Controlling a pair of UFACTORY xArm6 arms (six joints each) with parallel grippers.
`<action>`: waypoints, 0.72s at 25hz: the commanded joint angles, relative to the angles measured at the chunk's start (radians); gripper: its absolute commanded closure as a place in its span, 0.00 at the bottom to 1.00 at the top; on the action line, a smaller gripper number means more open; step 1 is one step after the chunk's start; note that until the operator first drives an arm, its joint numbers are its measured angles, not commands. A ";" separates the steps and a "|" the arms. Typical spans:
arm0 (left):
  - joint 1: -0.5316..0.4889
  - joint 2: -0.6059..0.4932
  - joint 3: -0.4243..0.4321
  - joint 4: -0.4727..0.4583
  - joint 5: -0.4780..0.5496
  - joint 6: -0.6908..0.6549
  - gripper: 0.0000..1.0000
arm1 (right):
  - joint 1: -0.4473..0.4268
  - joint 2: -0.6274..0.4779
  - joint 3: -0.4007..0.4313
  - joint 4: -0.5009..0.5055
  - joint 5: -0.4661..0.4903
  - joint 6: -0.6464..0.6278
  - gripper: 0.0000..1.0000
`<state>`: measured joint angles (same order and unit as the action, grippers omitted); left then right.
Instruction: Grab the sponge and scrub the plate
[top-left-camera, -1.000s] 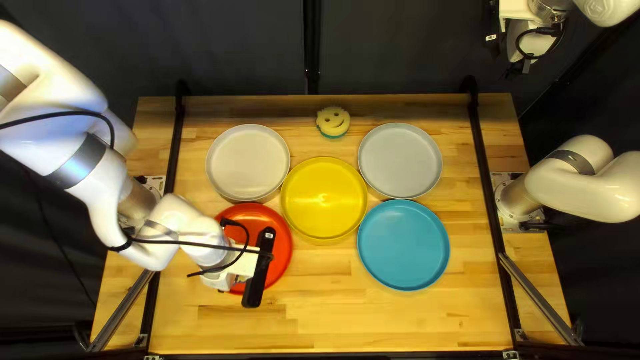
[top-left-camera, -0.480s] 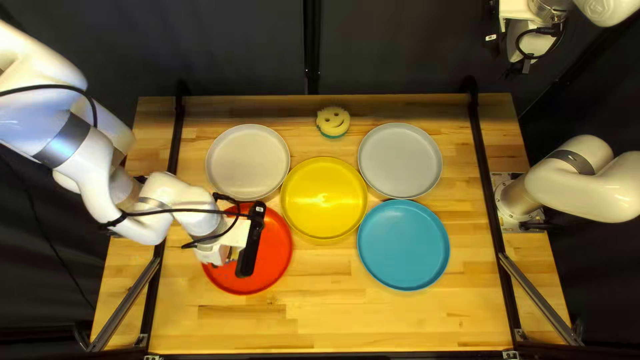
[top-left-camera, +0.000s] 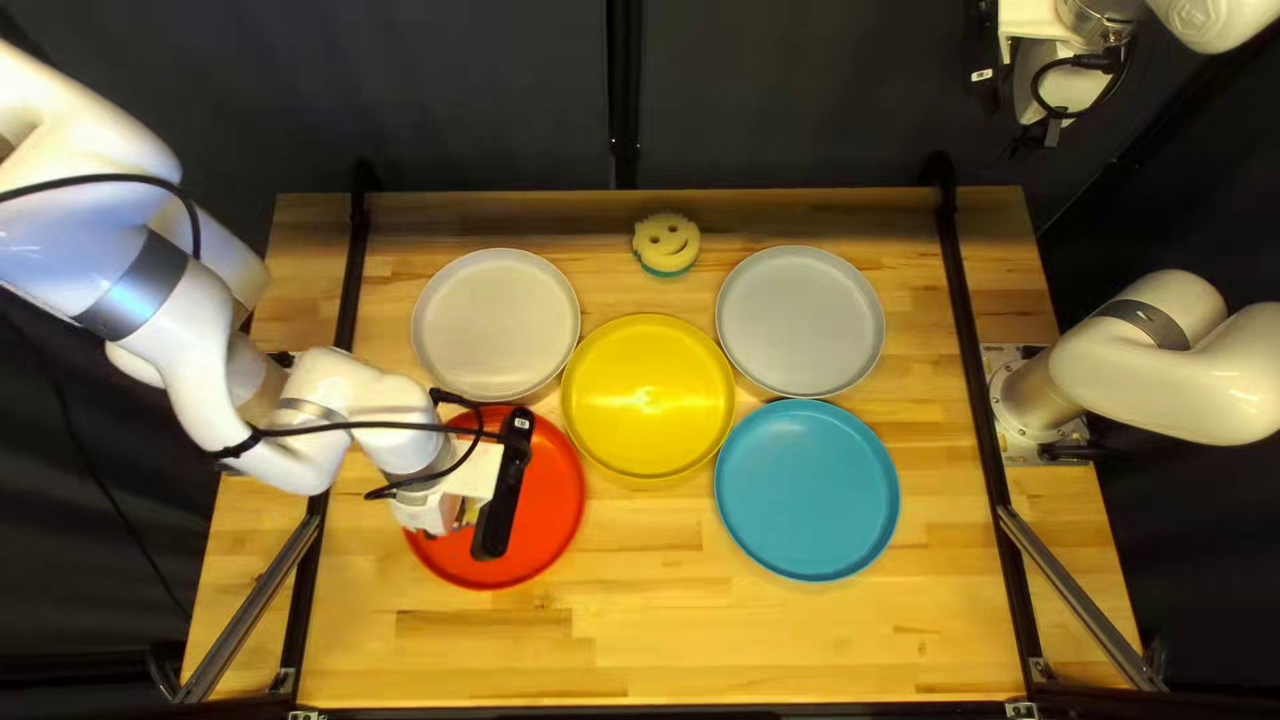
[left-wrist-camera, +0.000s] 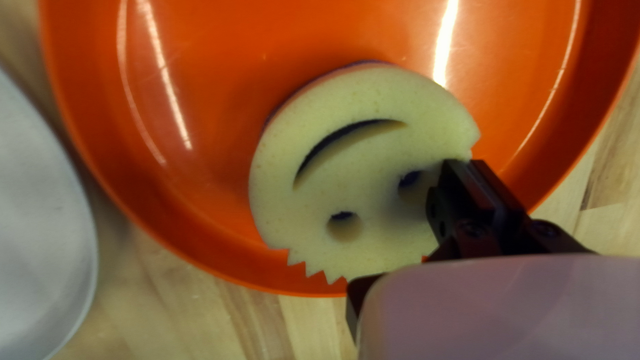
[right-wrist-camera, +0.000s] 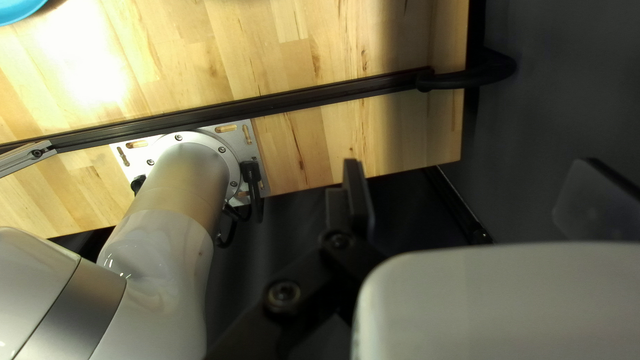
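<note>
A: What is the left arm busy with, and what about the right arm?
B: The left one reaches over the table to the red plate. Scrubbing looks like the step in hand, since the pick-up is done. The right one stands off to its side.
A: And the next move?
B: It probably calls for light, level pressure and strokes across the plate's floor, easing off at the rim.
A: Which other plates are out?
B: A cream plate beyond the red one, a yellow plate in the middle, a grey plate and a blue plate at the right of the top left view.
A: Where's the sponge?
B: Over the red plate, by its rim; contact can't be told. A spare sponge lies near the table's far edge.
A: And the grippers?
B: The left gripper is narrow, pinching the sponge by its edge. The right gripper is wide, with nothing between its fingers.
</note>
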<state>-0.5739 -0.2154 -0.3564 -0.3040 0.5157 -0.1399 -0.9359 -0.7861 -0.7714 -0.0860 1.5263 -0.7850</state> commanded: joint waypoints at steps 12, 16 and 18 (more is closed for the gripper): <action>-0.052 0.001 -0.027 0.020 0.023 -0.079 1.00 | 0.000 0.000 0.000 0.000 0.000 0.000 0.00; 0.010 -0.046 0.027 0.011 0.026 -0.016 1.00 | 0.000 0.000 0.000 0.000 0.000 0.000 0.00; 0.031 -0.059 0.043 0.009 0.024 0.004 1.00 | 0.000 0.000 0.000 0.000 0.000 0.000 0.00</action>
<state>-0.5695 -0.2558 -0.3347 -0.2903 0.5411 -0.1646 -0.9359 -0.7861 -0.7714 -0.0860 1.5263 -0.7850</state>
